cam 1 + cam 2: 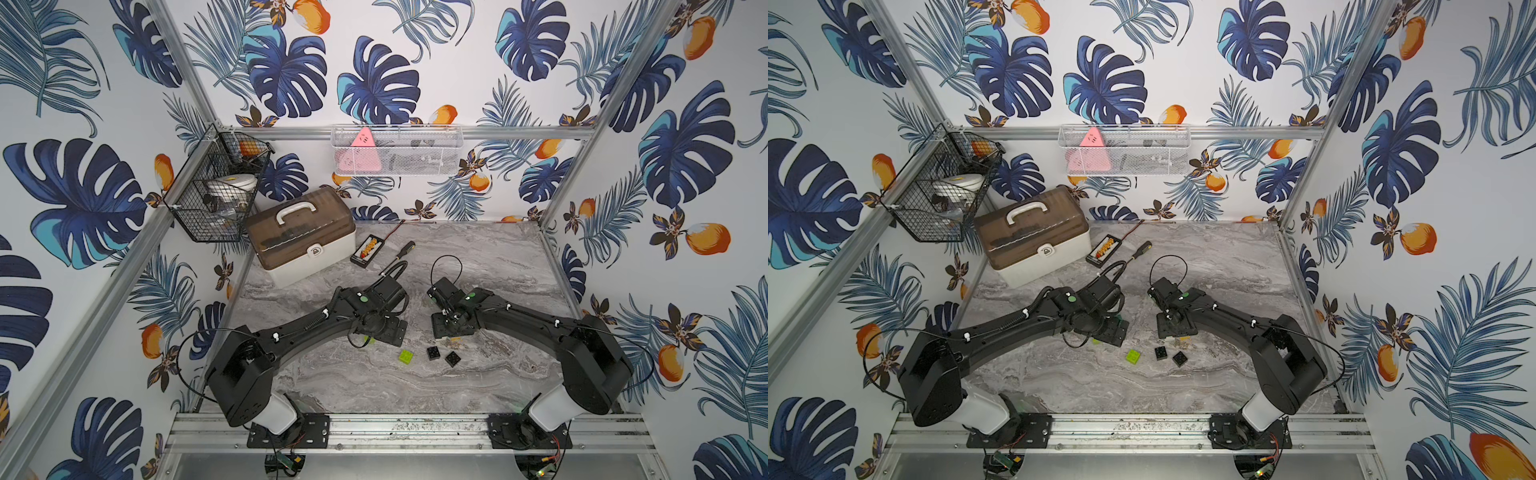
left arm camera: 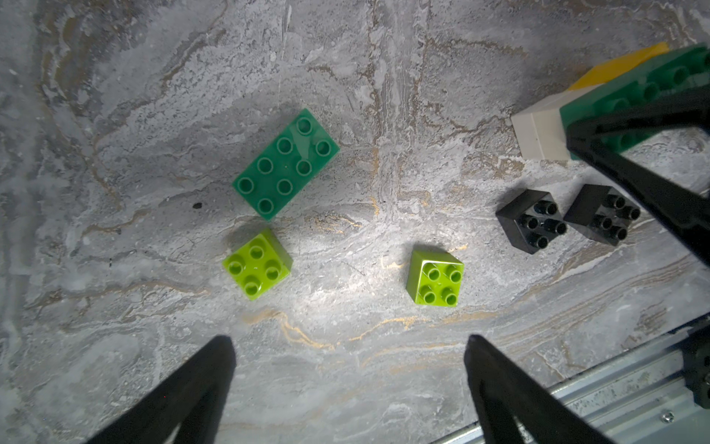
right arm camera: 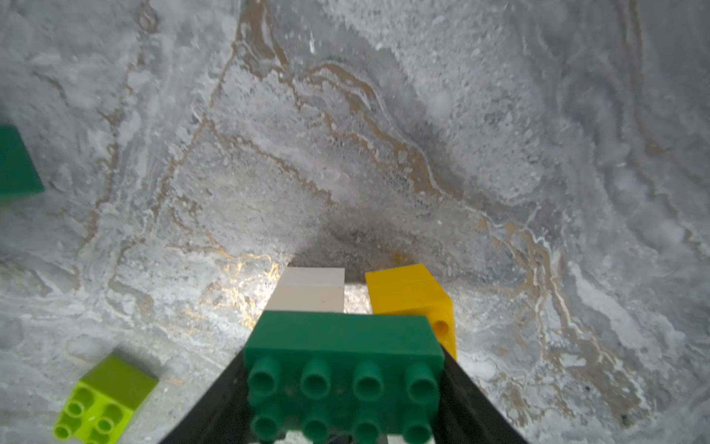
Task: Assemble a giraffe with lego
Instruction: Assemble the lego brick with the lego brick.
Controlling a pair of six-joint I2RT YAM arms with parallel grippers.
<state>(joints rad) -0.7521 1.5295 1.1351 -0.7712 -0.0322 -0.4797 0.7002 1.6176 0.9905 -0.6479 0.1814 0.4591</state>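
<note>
Toolbox [image 1: 300,237], screwdriver [image 1: 400,253] beyond the lego [image 1: 405,356]

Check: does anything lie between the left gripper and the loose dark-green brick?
Partly. A lime brick sits by the dark-green brick's near corner, on the side facing the open left gripper. Nothing else lies between them.

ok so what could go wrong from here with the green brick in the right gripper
1. The right gripper holds the dark-green brick on or just over the white bricks and yellow bricks, which stand apart; an uneven press could tip or spread them.
2. The left gripper hangs open and apart, so nothing braces those bricks.
3. A black brick lies close beside the right gripper's finger and may get knocked.
</note>
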